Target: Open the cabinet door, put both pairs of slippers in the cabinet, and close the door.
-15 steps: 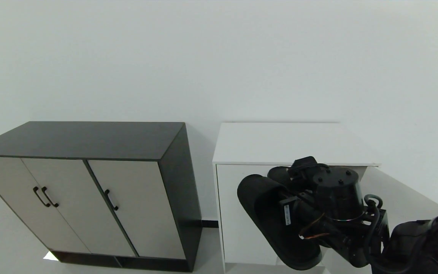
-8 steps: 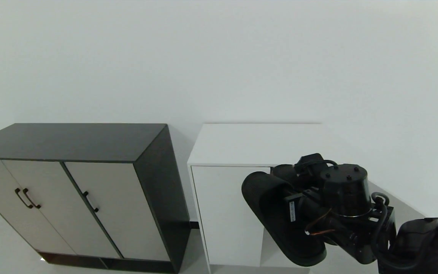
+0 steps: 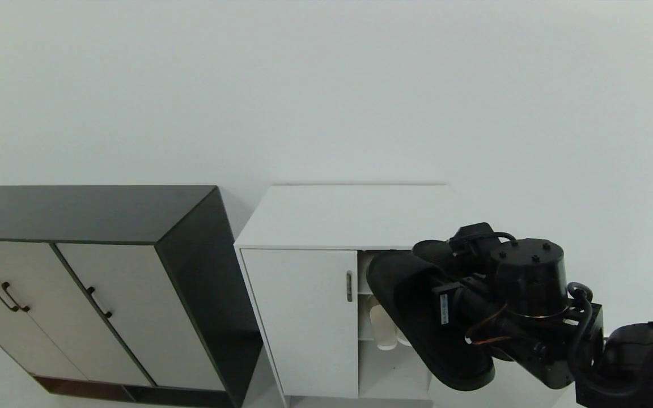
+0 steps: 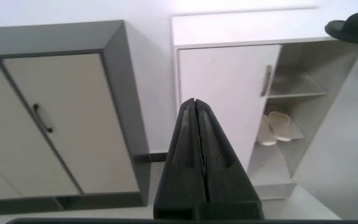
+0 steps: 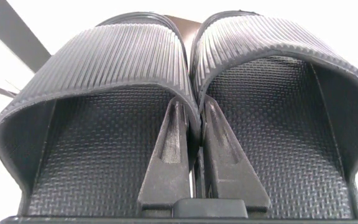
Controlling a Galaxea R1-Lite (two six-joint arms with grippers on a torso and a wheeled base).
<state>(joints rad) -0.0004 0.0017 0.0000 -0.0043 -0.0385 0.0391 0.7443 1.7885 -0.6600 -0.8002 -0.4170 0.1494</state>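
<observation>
My right gripper [image 5: 193, 107] is shut on the inner walls of a pair of black slippers [image 5: 185, 93], held side by side. In the head view the black slippers [image 3: 417, 306] hang in front of the white cabinet's [image 3: 349, 215] open right half. A pair of white slippers [image 3: 386, 334] lies on a shelf inside it. The cabinet's left door [image 3: 304, 317] is closed, with a small handle [image 3: 349, 286]. My left gripper [image 4: 195, 104] is shut on nothing, low and in front of the white cabinet [image 4: 241, 28]; beyond it are the white slippers [image 4: 275, 127].
A dark cabinet [image 3: 88, 209] with pale doors and black handles stands just left of the white one, against a plain white wall. The dark cabinet [image 4: 42, 43] also fills the side of the left wrist view. Pale floor lies in front of both.
The head camera has swung right, so both cabinets slid left in the picture. The white cabinet's open right half and the white slippers have come into sight. The right gripper still holds the black slippers.
</observation>
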